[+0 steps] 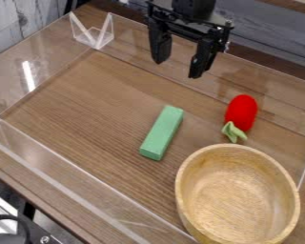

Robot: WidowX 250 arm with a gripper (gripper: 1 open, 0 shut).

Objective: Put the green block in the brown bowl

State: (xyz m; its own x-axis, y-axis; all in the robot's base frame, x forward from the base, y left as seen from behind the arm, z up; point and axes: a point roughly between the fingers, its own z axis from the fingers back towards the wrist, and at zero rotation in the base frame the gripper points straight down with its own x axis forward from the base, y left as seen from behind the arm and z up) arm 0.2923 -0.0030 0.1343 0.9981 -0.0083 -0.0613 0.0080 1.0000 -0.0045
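A wood-grain table fills the view, fenced by low clear plastic walls that catch bright glare. Its dark edge runs along the lower left, with shadowed floor below.

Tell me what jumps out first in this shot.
The large round light-tan wooden bowl fills the bottom right corner. A mint-green rectangular block lies at centre on the wood-grain table, a red strawberry-like toy sits to its right, and the open black gripper hangs above.
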